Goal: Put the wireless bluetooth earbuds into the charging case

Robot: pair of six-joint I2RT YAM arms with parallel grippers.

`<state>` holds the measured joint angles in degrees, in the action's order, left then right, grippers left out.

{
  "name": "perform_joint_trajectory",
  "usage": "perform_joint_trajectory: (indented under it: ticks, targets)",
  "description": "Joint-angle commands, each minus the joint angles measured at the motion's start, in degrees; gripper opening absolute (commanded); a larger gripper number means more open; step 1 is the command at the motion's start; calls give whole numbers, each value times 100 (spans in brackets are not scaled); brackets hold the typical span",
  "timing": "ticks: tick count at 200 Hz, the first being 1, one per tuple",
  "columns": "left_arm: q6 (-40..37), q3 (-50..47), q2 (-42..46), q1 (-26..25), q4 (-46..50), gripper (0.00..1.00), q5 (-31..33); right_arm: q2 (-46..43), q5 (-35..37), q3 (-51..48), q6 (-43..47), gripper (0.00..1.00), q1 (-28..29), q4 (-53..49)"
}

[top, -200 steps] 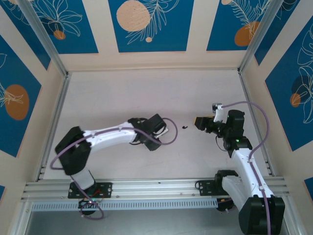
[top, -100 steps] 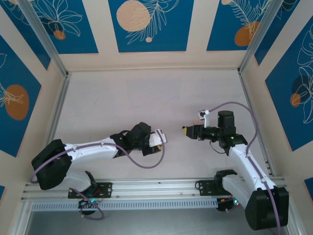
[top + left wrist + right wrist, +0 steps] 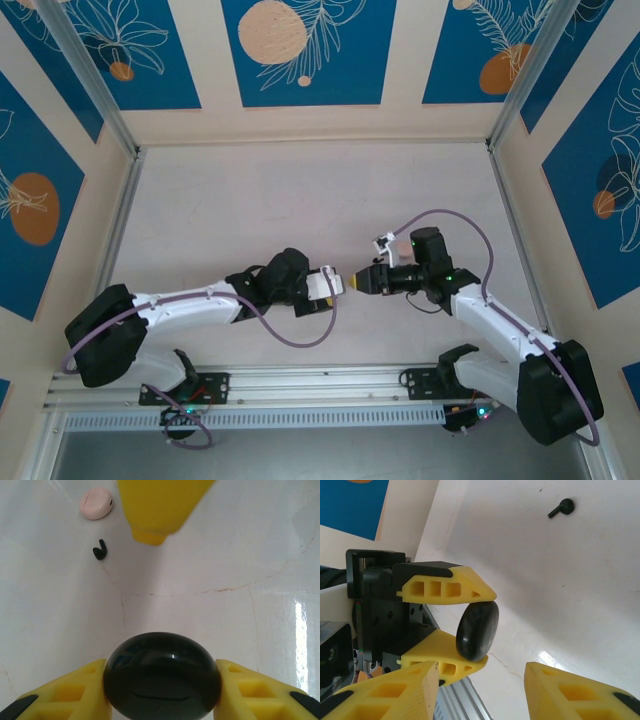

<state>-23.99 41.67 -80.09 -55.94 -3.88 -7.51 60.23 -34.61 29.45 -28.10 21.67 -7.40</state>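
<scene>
Over the bench (image 3: 300, 200): left end effector (image 3: 487, 629) clamps closed black case (image 3: 477, 632), right end effector (image 3: 481, 675) spread, empty. Risk: prying it open could twist it out of that pinch.

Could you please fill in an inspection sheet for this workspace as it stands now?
Surface: pale table, hairline cracks, some glare.
Job's things: one dark earbud lies loose on the table; the black round disc, perhaps the charging case, sits between the left fingers.
Clutter: a pale pink round disc lies just past the earbud, not touching it.
Grippers: left gripper shut on the black round disc; right gripper open, fingers apart, facing the left one closely.
Cables: a purple cable loops off each arm, away from the earbud.
Surroundings: blue floral wall panels; metal rail along the near edge.
</scene>
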Motion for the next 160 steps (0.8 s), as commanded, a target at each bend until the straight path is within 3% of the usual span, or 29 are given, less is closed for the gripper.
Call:
perform_joint_trajectory:
  ticks: [1,43,160]
  targets:
    - [-1,65,-75,0,-101,36,-216,143,12,-4,-271,48,186,297]
    - [26,122,-42,4,-3,36,-190,478,124,-38,-617,48,442,743]
    - [78,140,20,4,-13,36,-170,1385,-56,402,-530,43,913,793]
